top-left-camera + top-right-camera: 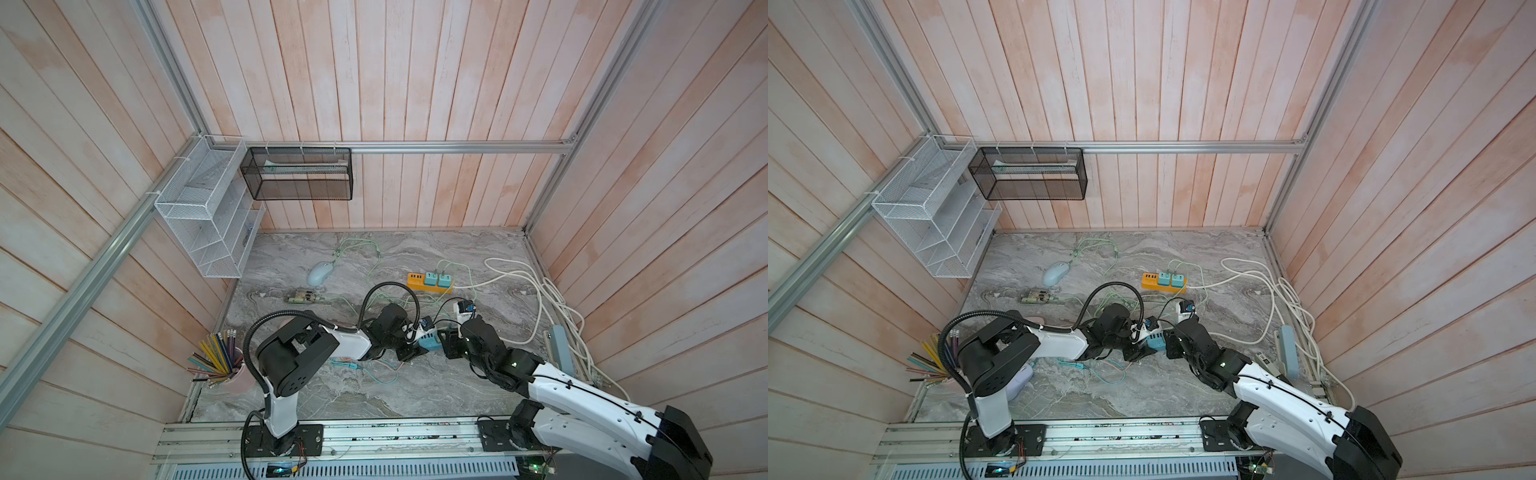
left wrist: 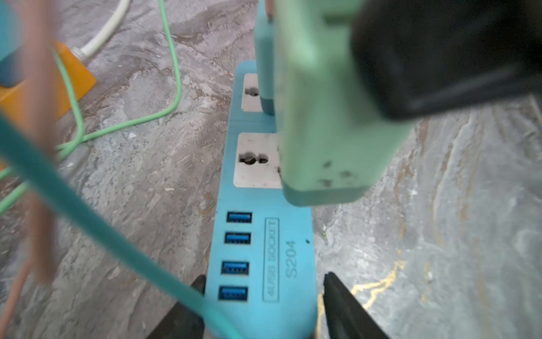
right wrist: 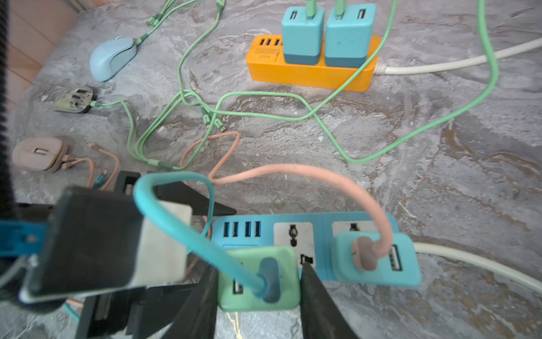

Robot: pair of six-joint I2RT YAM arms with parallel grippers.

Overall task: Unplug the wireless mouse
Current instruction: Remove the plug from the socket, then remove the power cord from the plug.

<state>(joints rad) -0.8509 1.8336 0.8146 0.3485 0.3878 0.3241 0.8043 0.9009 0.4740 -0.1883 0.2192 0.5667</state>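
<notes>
A blue power strip point(image 2: 261, 252) lies mid-table, between both arms point(image 1: 430, 344). My right gripper point(image 3: 259, 262) is shut on a green charger block point(image 3: 258, 278) with a teal cable point(image 3: 187, 229) in its top. The block hangs tilted just above the strip, beside a bare white socket point(image 2: 253, 160). My left gripper point(image 2: 265, 277) is open astride the strip's USB end, with a gap at one finger point(image 2: 337, 296). A light blue mouse point(image 1: 320, 273) with a green cable at its nose lies at the back. A pink mouse point(image 3: 38, 154) sits near pink cable ends. I cannot tell which mouse the teal cable serves.
An orange power strip point(image 1: 430, 282) carries two blue chargers with green cables. A second blue charger point(image 3: 378, 261) with a pink cable stays in the blue strip. White cord point(image 1: 540, 291) coils at the right wall. A pencil cup point(image 1: 232, 374) and a purple mouse point(image 1: 1021, 380) stand front left.
</notes>
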